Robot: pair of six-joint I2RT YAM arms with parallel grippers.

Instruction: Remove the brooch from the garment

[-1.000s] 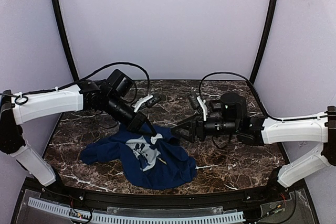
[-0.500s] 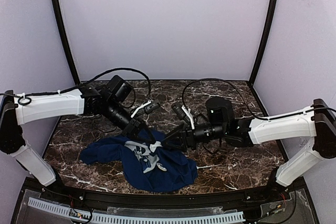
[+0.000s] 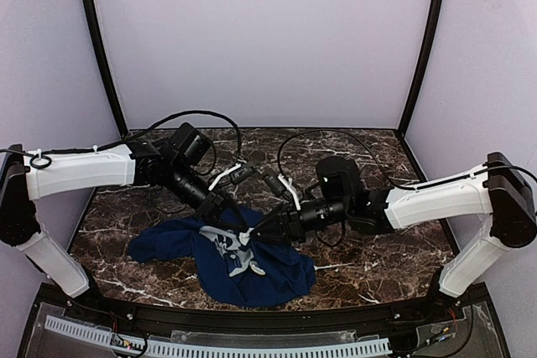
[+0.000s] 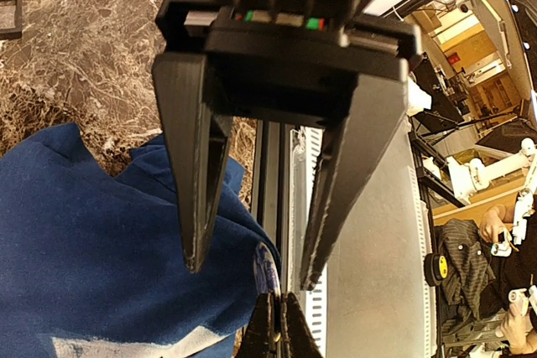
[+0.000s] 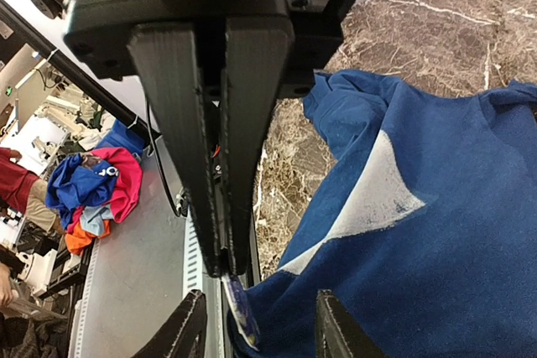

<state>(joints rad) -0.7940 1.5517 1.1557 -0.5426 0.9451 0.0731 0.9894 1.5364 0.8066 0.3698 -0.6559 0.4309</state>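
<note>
Where it reached in from the left side of the overhead frame, the right gripper (image 3: 241, 225) sat just left of centre with its fingers pressed together. The brooch (image 5: 239, 312) was pinched at their tips, a small bluish glint against the edge of the garment (image 3: 172, 242). That navy garment lay crumpled on the marble table (image 3: 377, 249) at lower centre, bunched up toward both grippers. Just to the right, the left gripper (image 3: 262, 229) came in from the right side with its fingers apart, one on either side of the brooch and the right gripper's closed tips.
</note>
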